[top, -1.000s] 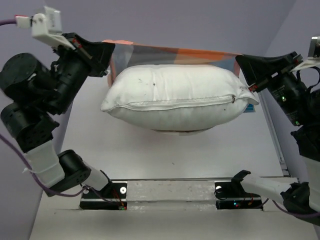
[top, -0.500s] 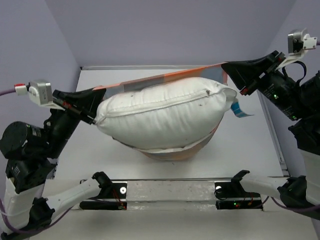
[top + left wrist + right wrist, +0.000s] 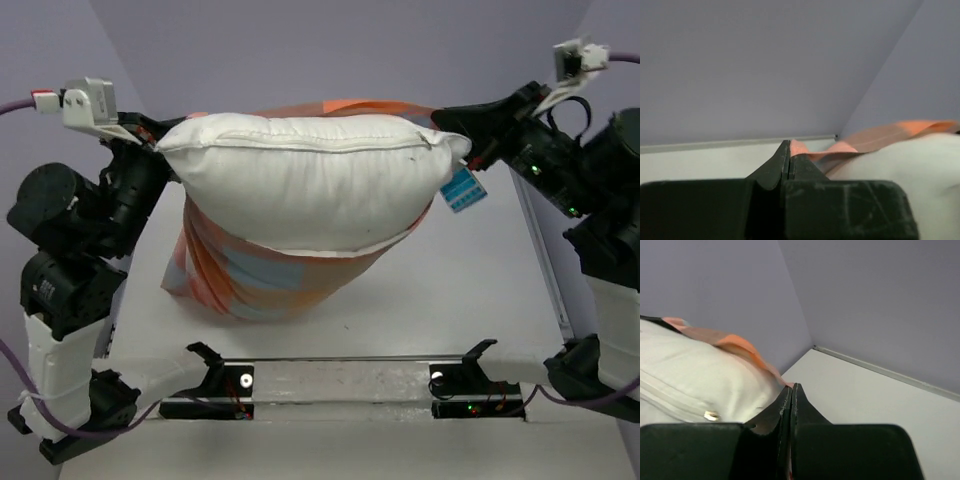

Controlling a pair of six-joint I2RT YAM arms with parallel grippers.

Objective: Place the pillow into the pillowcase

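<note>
The plump white pillow (image 3: 310, 180) hangs in the air between my two grippers, with its blue-and-white tag (image 3: 462, 190) dangling at the right corner. The checked pillowcase (image 3: 250, 285) sags below it like a sack, wrapping its lower part; the case's orange rim (image 3: 340, 105) runs behind the pillow's top. My left gripper (image 3: 157, 138) is shut on the rim's left end, and my right gripper (image 3: 441, 119) is shut on its right end. In the left wrist view the gripper (image 3: 789, 146) pinches orange pillowcase cloth (image 3: 880, 137) beside the pillow (image 3: 915, 165). In the right wrist view the gripper (image 3: 791, 386) pinches the pillowcase (image 3: 735, 345) against the pillow (image 3: 685, 375).
The white table (image 3: 470, 290) lies below, boxed in by purple walls (image 3: 330, 50) at the back and sides. A metal strip (image 3: 545, 270) runs along its right edge. The arms' base plate (image 3: 340, 385) sits at the near edge.
Both grippers have stayed shut on the pillowcase. The left arm dipped, then rose again. The pillow now sits high and level, and the case hangs much lower around its underside.
</note>
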